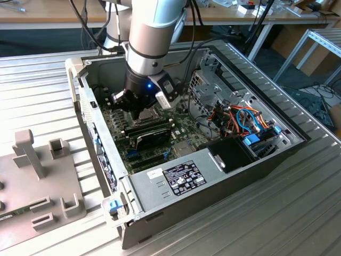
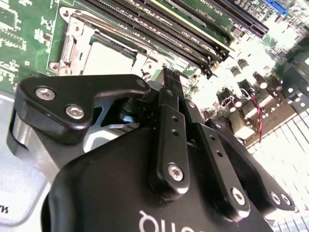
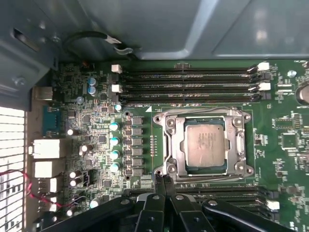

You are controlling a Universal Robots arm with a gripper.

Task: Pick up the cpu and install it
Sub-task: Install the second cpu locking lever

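Square dull-metal cpu (image 3: pixel 206 146) seemingly seated in socket.

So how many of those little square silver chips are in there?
1. The cpu lies inside the metal socket frame on the green motherboard, just beyond the tips of the claw. The arm could hide others.

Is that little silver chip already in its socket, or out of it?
In. The cpu lies flat inside the socket frame, with the tool beside it.
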